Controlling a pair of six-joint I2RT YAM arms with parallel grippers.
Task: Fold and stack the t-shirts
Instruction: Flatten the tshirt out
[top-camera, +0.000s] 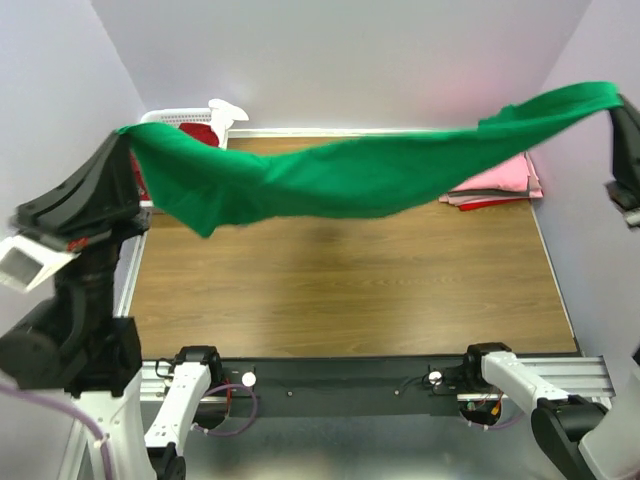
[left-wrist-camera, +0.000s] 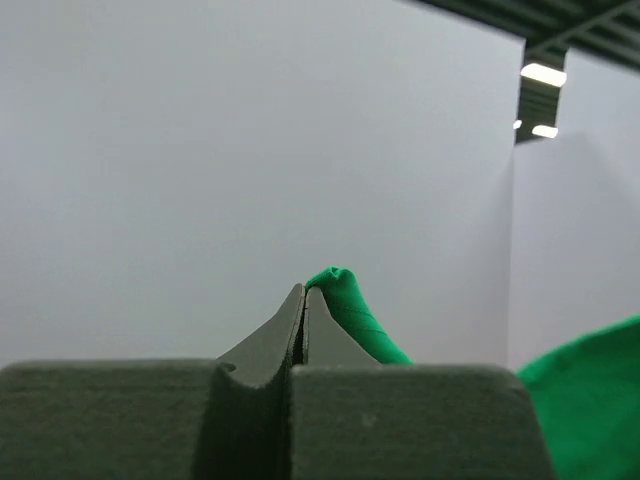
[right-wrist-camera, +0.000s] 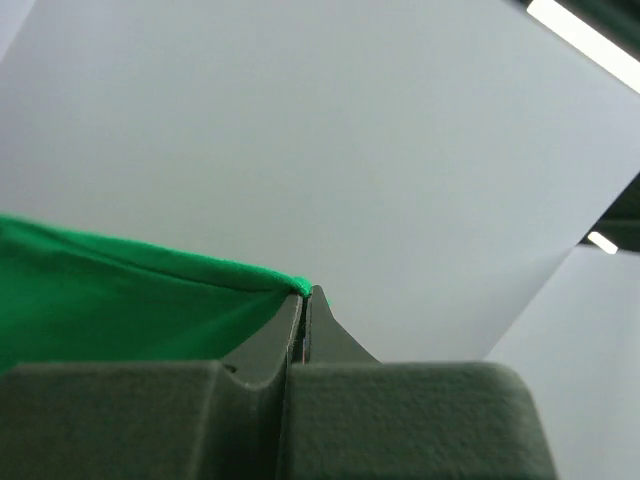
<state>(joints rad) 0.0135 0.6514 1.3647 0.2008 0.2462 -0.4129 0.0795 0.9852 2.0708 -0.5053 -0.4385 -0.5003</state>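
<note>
- Clamped tight, the left pincer (top-camera: 127, 138) (left-wrist-camera: 304, 292) is raised high and grips a pinch of the bright green soft cotton t-shirt (top-camera: 340, 175) (left-wrist-camera: 352, 318). In its wrist view a small green fold pokes up just past its tips.
- The right pincer (top-camera: 617, 108) (right-wrist-camera: 305, 292), also raised, is closed on the opposite edge of the same shirt (right-wrist-camera: 120, 300).
- Between the two pincers the green t-shirt hangs stretched in the air. It sags lowest near the left pincer, clear of the brown wood-grain table (top-camera: 340, 290) below.
- Below the right pincer, a flat stack of folded pink t-shirts (top-camera: 503, 178) lies on a dark red t-shirt (top-camera: 478, 204).
- Just beyond the left pincer stands a white slotted plastic basket (top-camera: 180, 116) with red cloth (top-camera: 200, 132) inside.
</note>
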